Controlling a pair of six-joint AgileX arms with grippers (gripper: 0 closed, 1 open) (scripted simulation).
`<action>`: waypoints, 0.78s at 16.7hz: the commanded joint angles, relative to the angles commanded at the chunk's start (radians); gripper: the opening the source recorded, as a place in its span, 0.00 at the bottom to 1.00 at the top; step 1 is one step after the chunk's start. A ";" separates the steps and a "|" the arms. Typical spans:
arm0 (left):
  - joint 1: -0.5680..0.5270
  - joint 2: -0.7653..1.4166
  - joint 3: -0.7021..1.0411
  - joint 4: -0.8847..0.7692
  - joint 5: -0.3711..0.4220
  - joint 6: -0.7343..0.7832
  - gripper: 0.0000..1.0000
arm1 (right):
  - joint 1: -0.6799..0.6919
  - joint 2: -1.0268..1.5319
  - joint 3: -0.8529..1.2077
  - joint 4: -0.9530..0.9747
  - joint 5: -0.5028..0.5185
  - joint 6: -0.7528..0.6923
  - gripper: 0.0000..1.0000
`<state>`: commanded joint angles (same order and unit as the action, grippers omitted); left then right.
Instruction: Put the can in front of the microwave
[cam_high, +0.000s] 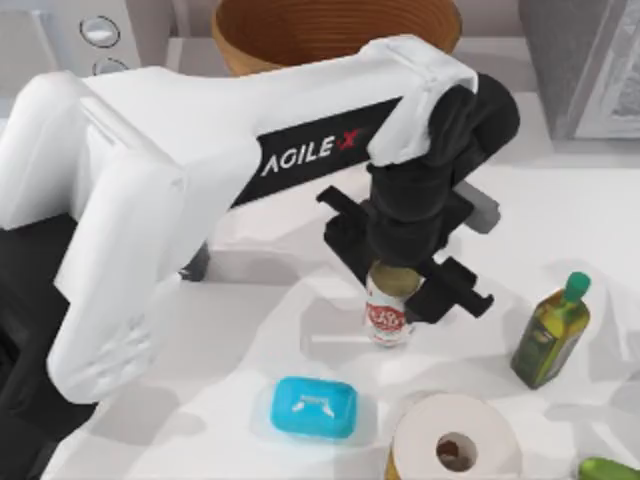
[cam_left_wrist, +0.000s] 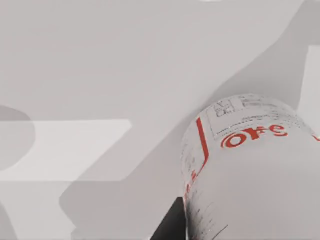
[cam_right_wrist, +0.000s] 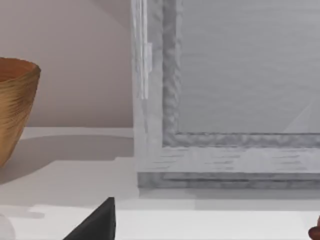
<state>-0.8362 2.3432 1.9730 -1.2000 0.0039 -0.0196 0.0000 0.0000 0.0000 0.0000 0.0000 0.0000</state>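
Left gripper (cam_high: 398, 285) straight above the can (cam_high: 388, 315), fingers straddling its top, apparently clamped on it. Can upright, mid-table, long axis vertical. Microwave (cam_high: 85, 35) sits far left at the back, so carry goes left and rearward.

"AGILE-X", white letters with a red X, runs along a black panel on the left arm (cam_high: 300, 140). The can (cam_left_wrist: 250, 165) carries partly legible red lettering, roughly "ore", beneath a block of print too small to read.
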 joint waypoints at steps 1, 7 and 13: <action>0.000 0.000 0.000 0.000 0.000 0.000 0.00 | 0.000 0.000 0.000 0.000 0.000 0.000 1.00; 0.000 0.000 0.000 0.000 0.000 0.000 0.00 | 0.000 0.000 0.000 0.000 0.000 0.000 1.00; 0.000 -0.006 0.068 -0.070 0.000 0.000 0.00 | 0.000 0.000 0.000 0.000 0.000 0.000 1.00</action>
<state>-0.8361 2.3370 2.0413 -1.2697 0.0035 -0.0195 0.0000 0.0000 0.0000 0.0000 0.0000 0.0000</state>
